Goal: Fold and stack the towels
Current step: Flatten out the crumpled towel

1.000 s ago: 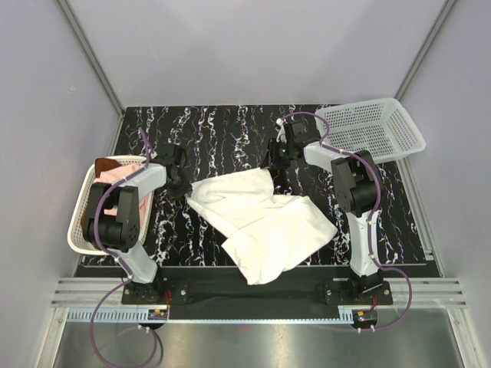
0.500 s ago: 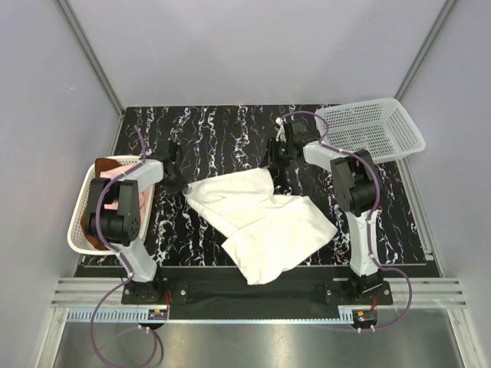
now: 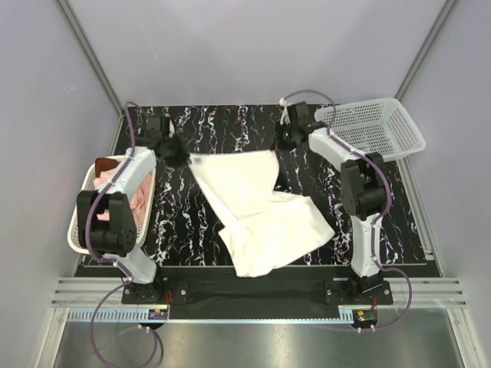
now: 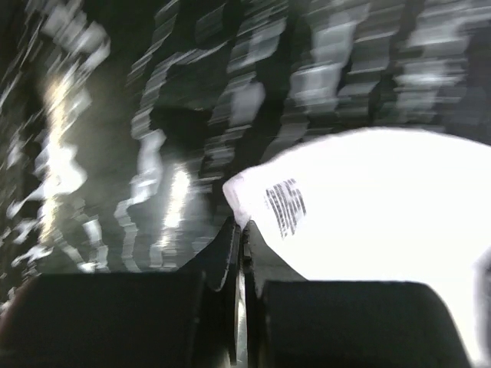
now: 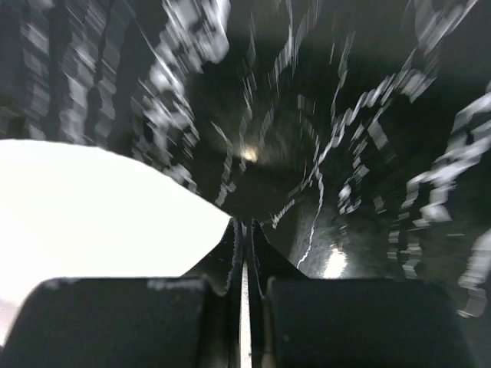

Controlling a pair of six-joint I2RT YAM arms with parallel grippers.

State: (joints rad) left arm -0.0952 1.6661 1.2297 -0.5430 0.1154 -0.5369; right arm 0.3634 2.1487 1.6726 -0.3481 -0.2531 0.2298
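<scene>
The white towel lies crumpled across the middle of the black marbled table, its far edge pulled straight between both grippers. My left gripper is shut on the far-left corner, where a printed label shows just beyond the gripper's tips. My right gripper is shut on the far-right corner; the white towel spreads left of the gripper's closed tips. The pale pink towel and a rust-brown towel sit in the left basket.
A white mesh basket stands at the table's left edge beside the left arm. A second white mesh basket sits at the far right corner, holding nothing. The towel's near part hangs toward the table's front edge.
Both grippers have shut on the white towel's far corners and moved toward the far side. The towel's far edge is now stretched straight.
</scene>
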